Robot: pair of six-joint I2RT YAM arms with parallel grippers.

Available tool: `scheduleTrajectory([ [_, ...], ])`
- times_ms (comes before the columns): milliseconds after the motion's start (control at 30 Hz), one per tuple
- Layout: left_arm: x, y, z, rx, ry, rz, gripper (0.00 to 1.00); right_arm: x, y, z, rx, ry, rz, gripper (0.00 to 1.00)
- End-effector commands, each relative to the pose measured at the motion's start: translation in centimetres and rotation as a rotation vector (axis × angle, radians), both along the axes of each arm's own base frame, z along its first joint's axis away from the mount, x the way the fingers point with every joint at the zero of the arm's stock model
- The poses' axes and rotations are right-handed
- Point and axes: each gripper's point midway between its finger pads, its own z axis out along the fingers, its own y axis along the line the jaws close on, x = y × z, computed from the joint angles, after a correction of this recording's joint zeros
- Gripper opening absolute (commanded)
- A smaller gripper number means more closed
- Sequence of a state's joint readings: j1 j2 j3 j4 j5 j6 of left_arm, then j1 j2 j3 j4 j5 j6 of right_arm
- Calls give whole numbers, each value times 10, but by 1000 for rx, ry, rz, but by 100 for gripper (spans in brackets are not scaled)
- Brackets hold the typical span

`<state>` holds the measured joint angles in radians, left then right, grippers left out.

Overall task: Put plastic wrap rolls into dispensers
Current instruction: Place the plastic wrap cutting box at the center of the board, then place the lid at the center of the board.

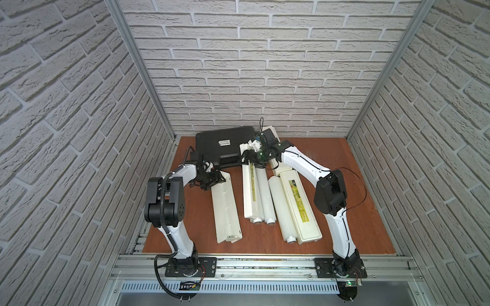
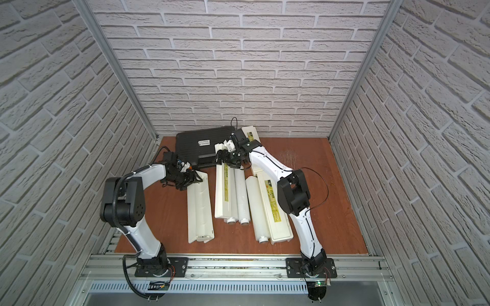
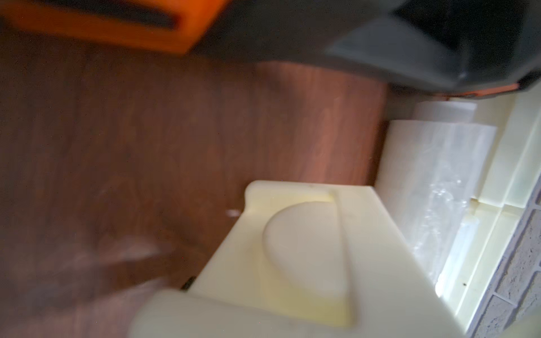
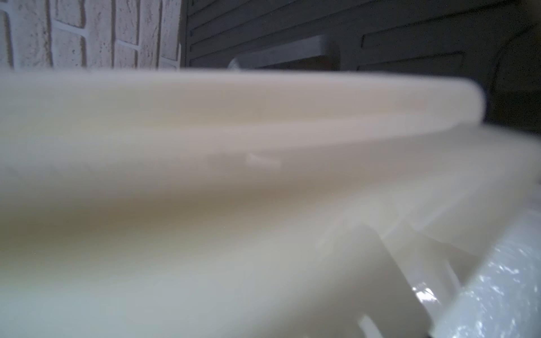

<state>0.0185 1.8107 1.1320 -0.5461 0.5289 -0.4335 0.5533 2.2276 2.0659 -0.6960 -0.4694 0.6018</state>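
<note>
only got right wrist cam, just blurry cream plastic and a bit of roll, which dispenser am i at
Observer: The right claw is at the far end of the middle dispenser, whose label strip is showing.
Operator: and the other arm
Observer: The left claw is at the far end of the leftmost dispenser, which shows no label.
Operator: anything to my right
Observer: A loose roll lies alongside the right dispenser, stub at its near end.
</note>
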Motion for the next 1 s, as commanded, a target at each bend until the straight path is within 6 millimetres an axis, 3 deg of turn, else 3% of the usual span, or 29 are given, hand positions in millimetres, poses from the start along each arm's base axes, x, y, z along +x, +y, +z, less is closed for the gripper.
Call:
scheduleTrajectory([
  [0, -8, 10, -5, 1, 43, -13, 76, -15, 14, 11, -84, -67, 24, 54],
  [200, -7, 27, -1, 53, 42, -17, 81, -33, 38, -17, -178, -38, 79, 54],
  [400, -9, 44, 1, 79, 50, 15, 79, -44, 44, -40, -249, -6, 90, 54],
  [667, -9, 62, 1, 122, 57, 62, 76, -40, 43, -74, -370, -16, 64, 54],
  [967, -15, 70, 2, 142, 66, 85, 72, -37, 41, -88, -444, -54, 29, 62],
])
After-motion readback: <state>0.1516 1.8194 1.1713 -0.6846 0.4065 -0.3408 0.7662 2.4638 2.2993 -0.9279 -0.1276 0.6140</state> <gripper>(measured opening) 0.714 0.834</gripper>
